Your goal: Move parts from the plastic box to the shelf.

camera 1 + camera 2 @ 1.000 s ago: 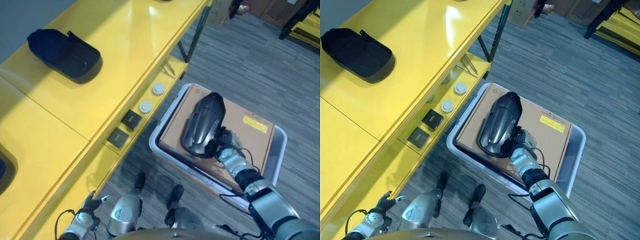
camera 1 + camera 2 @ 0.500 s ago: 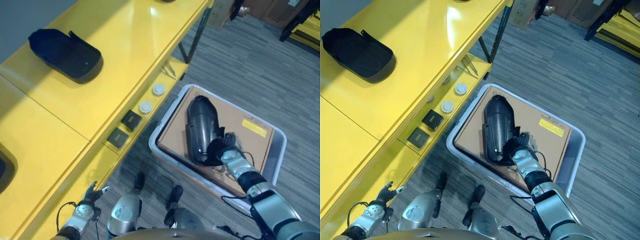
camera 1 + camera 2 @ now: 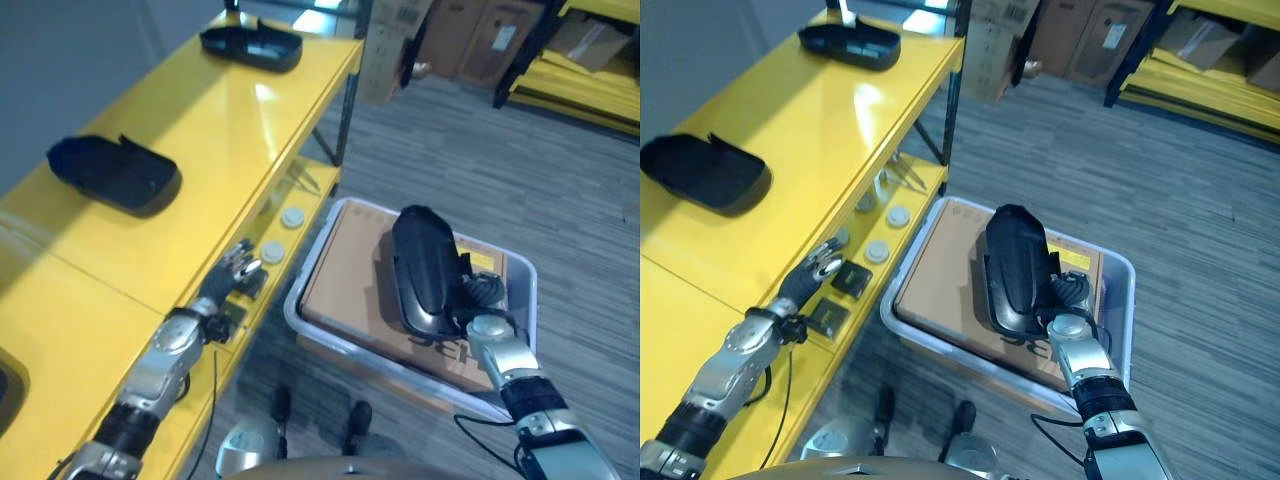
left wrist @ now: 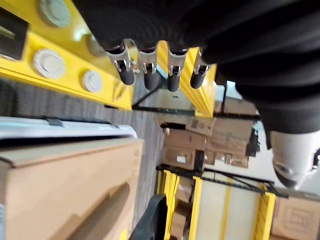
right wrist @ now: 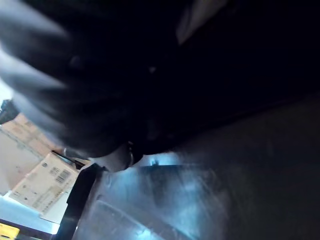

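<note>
- Three black parts already lie on top of the yellow shelf (image 3: 200, 150): one tray-shaped part (image 3: 112, 172) near the robot's left, another (image 3: 250, 45) at the far end, one cut off at the left edge of view.
- Fourth black part (image 3: 425, 270), long w/ rounded shell shape, is over the plastic box (image 3: 520, 285), above the brown cardboard carton (image 3: 345, 280) that lies in the box.
- Right hand (image 3: 478, 300) is at the part's near/right edge, touching it; dark cover is against the shell. Fingers are hidden behind the part, gripping it, but can't tell how far they're curled. Right wrist view is nearly all dark, w/ glossy black surface of the part (image 5: 200, 200) up close.
- Part sits tilted, far end pointing away from the robot, near end by the right hand.
- Left hand (image 3: 232, 268) is stretched out by the shelf's front edge, beside the lower level; fingers (image 4: 150, 75) straight & relaxed, holding nothing.
- Lower shelf level holds small items: white round discs (image 3: 282, 232) & flat black squares (image 3: 850, 278), just beside the left hand.
- Plastic box is on grey carpet floor (image 3: 560, 190), just beside the shelf.
- Cardboard boxes (image 3: 480, 40) stand in the background, w/ more yellow racking (image 3: 600, 70) far right.
</note>
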Tool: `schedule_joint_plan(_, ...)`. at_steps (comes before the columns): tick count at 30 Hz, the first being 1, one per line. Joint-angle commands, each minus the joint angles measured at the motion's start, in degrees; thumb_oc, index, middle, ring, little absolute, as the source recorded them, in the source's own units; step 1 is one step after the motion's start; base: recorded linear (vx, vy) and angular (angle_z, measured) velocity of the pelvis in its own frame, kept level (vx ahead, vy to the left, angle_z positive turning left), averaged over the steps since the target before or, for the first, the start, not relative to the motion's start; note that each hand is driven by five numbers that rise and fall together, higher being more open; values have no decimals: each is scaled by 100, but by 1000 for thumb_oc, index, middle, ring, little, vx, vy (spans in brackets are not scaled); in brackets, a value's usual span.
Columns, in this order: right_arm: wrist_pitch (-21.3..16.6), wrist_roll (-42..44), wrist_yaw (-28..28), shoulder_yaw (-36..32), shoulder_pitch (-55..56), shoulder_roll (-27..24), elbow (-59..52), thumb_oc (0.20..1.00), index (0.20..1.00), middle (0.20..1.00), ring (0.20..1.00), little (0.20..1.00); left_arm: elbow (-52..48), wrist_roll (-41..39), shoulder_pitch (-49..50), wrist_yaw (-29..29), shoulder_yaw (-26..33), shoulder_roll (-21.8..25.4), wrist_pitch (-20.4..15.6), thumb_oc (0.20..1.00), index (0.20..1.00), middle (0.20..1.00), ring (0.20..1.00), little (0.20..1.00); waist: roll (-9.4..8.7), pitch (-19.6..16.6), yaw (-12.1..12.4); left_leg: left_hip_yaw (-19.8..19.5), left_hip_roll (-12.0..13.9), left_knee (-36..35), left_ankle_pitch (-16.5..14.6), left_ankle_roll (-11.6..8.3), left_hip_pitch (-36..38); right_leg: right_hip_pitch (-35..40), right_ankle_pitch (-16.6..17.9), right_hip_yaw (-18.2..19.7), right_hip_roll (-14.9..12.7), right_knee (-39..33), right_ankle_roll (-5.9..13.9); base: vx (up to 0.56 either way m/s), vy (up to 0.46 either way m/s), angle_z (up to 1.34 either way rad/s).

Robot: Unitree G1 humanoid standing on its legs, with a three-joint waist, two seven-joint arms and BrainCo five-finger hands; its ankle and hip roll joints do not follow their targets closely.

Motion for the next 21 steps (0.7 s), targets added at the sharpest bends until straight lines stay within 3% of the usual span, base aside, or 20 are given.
schedule_joint_plan(1,-291,122,-179,282,-376,-251,-84,200,200,200,200,200,110,-437,-75,-299,-343,-79,205,1000,1000,1000,1000,1000,-116,-443,90,320,278,211,-275,-88,-140,-123,36,137,-111,92,355,39,-26,-22)
schedule_joint_plan(6,-316,116,-190,512,-669,-54,-134,200,200,200,200,200,222,-1482,-602,-415,-893,-459,931,1000,1000,1000,1000,1000,-114,-599,-131,471,304,186,-313,-100,-1,-94,40,277,-58,62,348,29,-19,-22)
schedule_joint_plan(7,-322,120,-201,652,-818,26,-118,200,200,200,200,200,379,-2038,-789,-461,-1124,-669,1344,1000,1000,1000,1000,1000,-114,-653,-221,527,314,184,-325,-97,36,-105,34,344,-40,71,341,29,-9,-20)
schedule_joint_plan(14,-128,127,-168,1228,-1571,316,-3,200,200,200,200,200,949,-2533,-1519,-76,-1833,-1345,1857,1000,1000,1000,1000,1000,-104,-824,-516,755,353,189,-368,-103,167,-119,8,573,29,74,327,34,-10,-19)
schedule_joint_plan(21,-4,186,-90,1508,-1935,544,134,200,200,200,200,200,1226,-2602,-2142,317,-1973,-1703,1982,1000,1000,1000,1000,1000,-74,-944,-664,877,348,178,-388,-107,246,-123,19,676,55,57,341,36,-1,-14)
